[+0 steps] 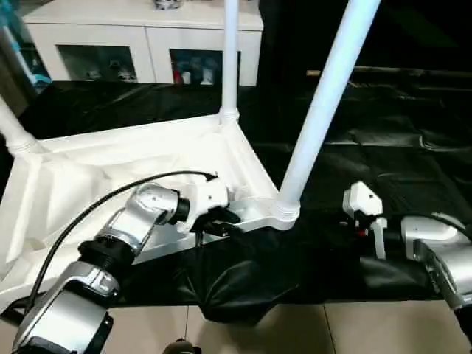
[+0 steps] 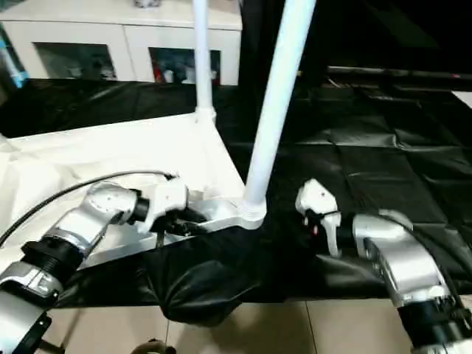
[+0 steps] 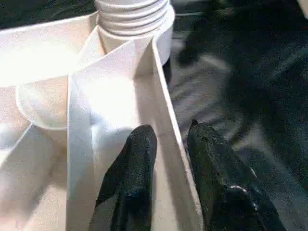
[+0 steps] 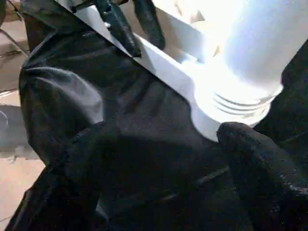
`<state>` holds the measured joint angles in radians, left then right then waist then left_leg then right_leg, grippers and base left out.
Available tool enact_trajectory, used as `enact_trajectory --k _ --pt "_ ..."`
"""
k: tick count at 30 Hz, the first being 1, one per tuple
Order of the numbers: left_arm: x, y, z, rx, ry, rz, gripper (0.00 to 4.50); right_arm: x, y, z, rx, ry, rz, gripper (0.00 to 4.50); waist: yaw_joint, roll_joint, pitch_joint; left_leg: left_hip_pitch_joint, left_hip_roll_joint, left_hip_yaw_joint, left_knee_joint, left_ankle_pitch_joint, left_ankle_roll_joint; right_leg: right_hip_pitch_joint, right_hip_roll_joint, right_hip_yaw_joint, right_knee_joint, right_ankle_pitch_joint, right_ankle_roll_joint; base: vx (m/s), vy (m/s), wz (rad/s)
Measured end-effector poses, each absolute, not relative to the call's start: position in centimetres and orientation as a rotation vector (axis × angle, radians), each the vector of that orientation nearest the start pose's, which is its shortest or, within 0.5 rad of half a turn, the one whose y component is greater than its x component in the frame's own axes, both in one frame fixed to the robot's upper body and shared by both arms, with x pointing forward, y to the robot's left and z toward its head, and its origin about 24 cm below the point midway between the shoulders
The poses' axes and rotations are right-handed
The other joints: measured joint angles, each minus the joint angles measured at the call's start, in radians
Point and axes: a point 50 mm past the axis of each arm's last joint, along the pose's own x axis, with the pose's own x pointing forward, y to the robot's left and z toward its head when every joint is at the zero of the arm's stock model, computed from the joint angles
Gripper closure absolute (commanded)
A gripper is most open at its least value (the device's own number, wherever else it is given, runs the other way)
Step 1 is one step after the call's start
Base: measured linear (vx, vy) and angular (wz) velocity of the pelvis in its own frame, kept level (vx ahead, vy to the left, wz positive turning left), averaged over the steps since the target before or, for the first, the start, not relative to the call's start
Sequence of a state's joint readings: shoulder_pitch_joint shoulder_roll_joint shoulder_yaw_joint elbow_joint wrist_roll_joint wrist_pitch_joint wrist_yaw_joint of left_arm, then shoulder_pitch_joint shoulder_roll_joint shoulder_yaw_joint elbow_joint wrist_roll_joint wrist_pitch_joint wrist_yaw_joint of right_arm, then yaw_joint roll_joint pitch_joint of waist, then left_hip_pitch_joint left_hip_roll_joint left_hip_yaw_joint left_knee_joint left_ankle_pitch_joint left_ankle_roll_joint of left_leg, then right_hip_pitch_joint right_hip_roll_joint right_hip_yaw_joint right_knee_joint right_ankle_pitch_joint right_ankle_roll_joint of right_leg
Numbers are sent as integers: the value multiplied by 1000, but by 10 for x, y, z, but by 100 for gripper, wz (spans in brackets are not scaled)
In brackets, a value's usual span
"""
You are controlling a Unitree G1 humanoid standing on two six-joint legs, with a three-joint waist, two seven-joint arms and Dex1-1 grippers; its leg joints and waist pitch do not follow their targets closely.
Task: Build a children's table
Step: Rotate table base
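Tabletop [image 1: 147,158] upside down, centre-left in head views; rim between left gripper [image 3: 168,139] fingers [image 3: 137,159]. Right gripper [image 4: 159,144] spread wide, empty, near leg [image 4: 260,53].

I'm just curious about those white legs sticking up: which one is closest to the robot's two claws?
The near-corner leg, leaning in its socket between the left claw, which is straddling the tabletop rim, and the open right claw. The others stand farther back.

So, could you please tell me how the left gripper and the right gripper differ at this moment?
The left gripper is partly open around the tabletop rim, one finger inside the wall and one outside; the right gripper is open and holds nothing. The left sits at the tabletop's near edge; the right hangs over the black cloth, beside the near leg and its socket, not touching them. Both have two black fingers.
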<state>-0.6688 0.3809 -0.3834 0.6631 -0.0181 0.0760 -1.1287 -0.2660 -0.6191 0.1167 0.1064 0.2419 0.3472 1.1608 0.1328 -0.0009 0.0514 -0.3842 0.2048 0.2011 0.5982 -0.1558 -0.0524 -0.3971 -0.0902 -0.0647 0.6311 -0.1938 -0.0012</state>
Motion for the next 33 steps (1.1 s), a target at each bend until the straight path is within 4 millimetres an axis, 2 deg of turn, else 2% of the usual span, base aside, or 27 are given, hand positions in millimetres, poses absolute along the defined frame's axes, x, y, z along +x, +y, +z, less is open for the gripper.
enact_trajectory --k 6,7,11,14,15,18,21,23,25,33 --pt "325 124 56 482 480 -1259 287 268 -198 76 -237 415 1153 68 -9 0 0 -1 0 0 -1 0 0 -1 0 0 0 0 0 0 0 0" --pt "326 124 56 490 483 -1243 312 268 -198 76 -238 414 1149 68 -11 0 0 -1 0 0 -1 0 0 -1 0 -1 0 0 0 0 0 0" --pt "326 125 56 466 507 -1180 320 268 -198 76 -237 412 1145 68 -21 0 0 -1 0 0 -1 0 0 0 0 0 -1 -3 5 0 0 0" --pt "322 122 55 418 517 -1182 338 267 -197 75 -234 411 1143 68 -23 -1 0 -1 0 0 0 0 0 -1 0 0 -1 -3 5 0 0 0" --pt "321 121 55 412 515 -1187 359 267 -197 74 -233 411 1143 68 -23 -1 0 -1 0 0 0 0 0 -1 0 0 -1 -3 5 0 0 0" --pt "319 121 55 409 500 -1196 368 266 -197 72 -226 415 1139 68 -22 -1 0 -1 0 0 -1 0 1 -1 0 0 -1 -2 4 0 0 0" --pt "318 121 56 421 471 -1206 405 266 -197 72 -226 412 1132 68 -22 -1 1 -2 0 0 -1 -1 1 -2 0 0 -1 -2 3 0 0 0" --pt "317 127 60 506 403 -1260 426 266 -195 71 -218 406 1130 68 -22 -2 1 -3 0 0 -3 -1 1 -2 0 -1 -1 -2 4 0 0 0" --pt "315 131 60 559 377 -1301 441 267 -195 69 -211 411 1123 68 -21 -2 1 -3 0 0 -3 -1 1 -3 0 -1 -1 -3 5 0 0 0" --pt "318 138 59 660 342 -1402 449 272 -196 70 -219 385 1105 68 8 -3 1 -3 -1 1 -1 -1 1 2 -1 1 -2 -3 5 0 0 0"
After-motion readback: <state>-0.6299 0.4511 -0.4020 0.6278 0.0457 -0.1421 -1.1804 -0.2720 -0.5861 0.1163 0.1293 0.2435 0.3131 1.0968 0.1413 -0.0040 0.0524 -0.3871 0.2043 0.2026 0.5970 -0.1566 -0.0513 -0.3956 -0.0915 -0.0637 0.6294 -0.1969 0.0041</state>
